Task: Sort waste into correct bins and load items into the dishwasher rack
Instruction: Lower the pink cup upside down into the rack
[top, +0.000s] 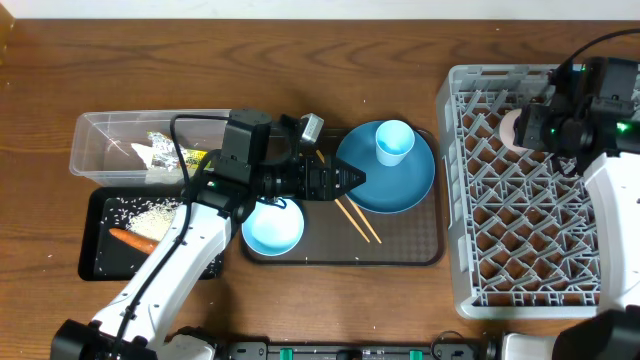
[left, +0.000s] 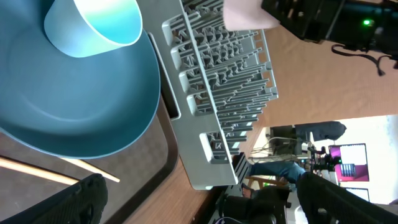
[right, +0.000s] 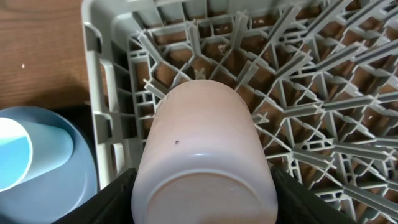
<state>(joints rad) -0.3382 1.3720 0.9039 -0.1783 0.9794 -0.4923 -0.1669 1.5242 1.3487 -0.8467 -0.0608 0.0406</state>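
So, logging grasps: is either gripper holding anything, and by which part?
Right gripper clamps the pinkish-white cup by its sides near its base; left gripper holds nothing.

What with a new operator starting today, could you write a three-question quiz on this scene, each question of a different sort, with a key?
1. True or false: the light blue cup sits on the blue plate.
2. What does the right gripper hold over the dishwasher rack? A) the white bowl B) the pinkish-white cup C) the chopsticks
3. Fill in: the carrot lies in the ___ tray.
Key: 1 true; 2 B; 3 black, the black tray.
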